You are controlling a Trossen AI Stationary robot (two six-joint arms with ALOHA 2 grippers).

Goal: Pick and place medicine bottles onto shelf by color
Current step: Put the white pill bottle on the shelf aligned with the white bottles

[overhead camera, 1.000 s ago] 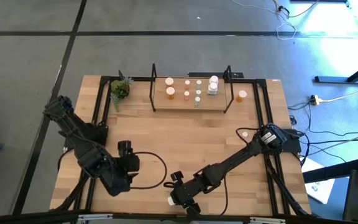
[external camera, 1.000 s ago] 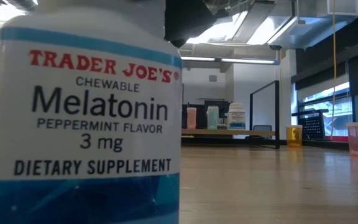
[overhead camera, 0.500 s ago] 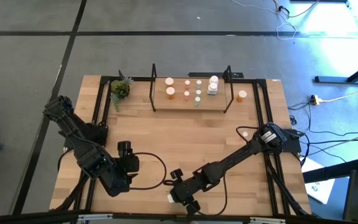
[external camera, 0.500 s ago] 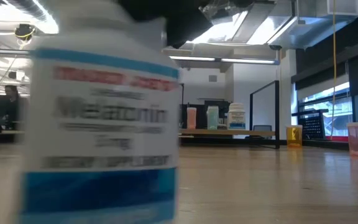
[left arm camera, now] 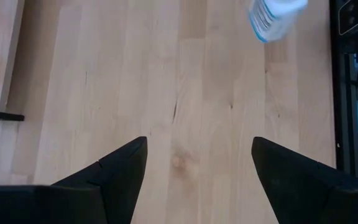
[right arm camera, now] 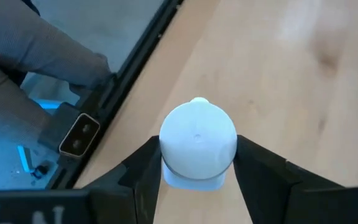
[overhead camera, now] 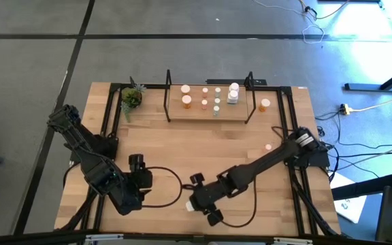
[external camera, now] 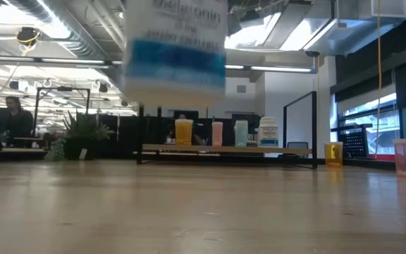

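My right gripper (overhead camera: 197, 201) is shut on a white medicine bottle with a blue band (external camera: 175, 49), held above the table near its front edge. My left gripper (left arm camera: 197, 163) stands open over bare wood at the front left, with nothing between its fingers; the held bottle (left arm camera: 272, 15) shows beyond it. The shelf (overhead camera: 209, 103) stands at the far edge. On its board stand several medicine bottles: orange (external camera: 183, 132), pink (external camera: 217, 132), pale green (external camera: 241, 132) and white (external camera: 268, 131). Two more, orange (overhead camera: 265, 105) and pale pink (overhead camera: 268, 146), stand on the table to the right. My right gripper pinches the white bottle just below its round white cap (right arm camera: 197, 138), one finger (right arm camera: 143, 169) on either side. The fingers slant down at it from the table's right. The bottle hangs upright, its bottom (external camera: 175, 95) lifted clear of the table.
A small green potted plant (overhead camera: 131, 98) stands left of the shelf. Black frame rails (overhead camera: 288, 122) run along the table's sides. Open wood lies between the arms and the shelf. A person sits in the room far behind the table (external camera: 13, 120).
My right gripper has risen and drawn a little toward the far edge, carrying the white bottle. The bottle stood on the table close to the low camera; now it hangs clear above the wood. The left arm has kept still.
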